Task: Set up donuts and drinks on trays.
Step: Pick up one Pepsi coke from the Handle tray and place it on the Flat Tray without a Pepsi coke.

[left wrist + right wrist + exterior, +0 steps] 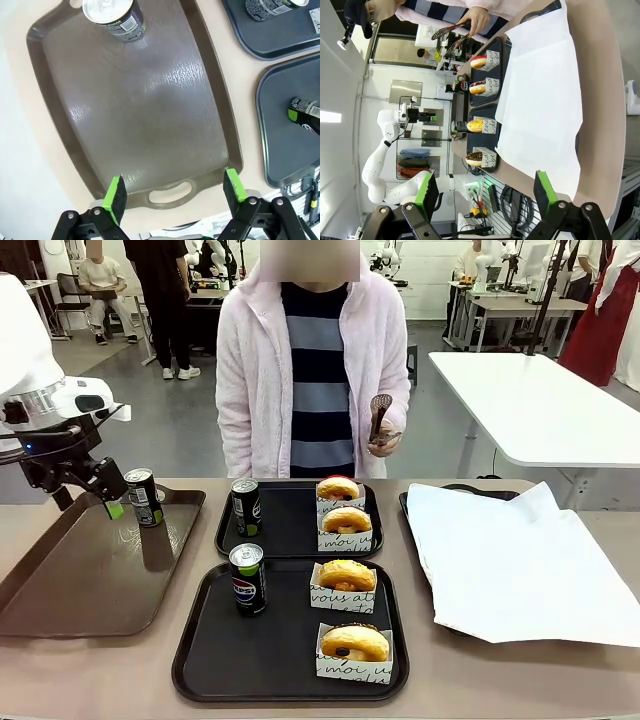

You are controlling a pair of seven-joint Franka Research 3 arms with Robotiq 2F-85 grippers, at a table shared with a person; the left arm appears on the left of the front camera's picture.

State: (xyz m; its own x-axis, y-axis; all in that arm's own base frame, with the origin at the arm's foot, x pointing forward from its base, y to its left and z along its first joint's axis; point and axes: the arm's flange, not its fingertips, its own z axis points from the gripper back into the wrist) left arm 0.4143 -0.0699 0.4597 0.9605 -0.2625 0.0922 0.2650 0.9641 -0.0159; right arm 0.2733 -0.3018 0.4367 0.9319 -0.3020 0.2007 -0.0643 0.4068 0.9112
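- Front view: the left claw (112,502) hangs just beside a can (144,497) standing at the far end of the brown tray (60,590), apart from it. Each of the two black trays – far tray (290,525) and near tray (260,650) – carries one can and two sleeved donuts, so this spare can is probably a leftover. The person's hand (383,443) holds tongs (380,412).
- Left wrist view: fingers spread wide, gripping nothing – the can (114,17) sits well ahead.
- Right wrist view: the right claw (485,194) gapes, empty, off to the side of the white paper (540,95).
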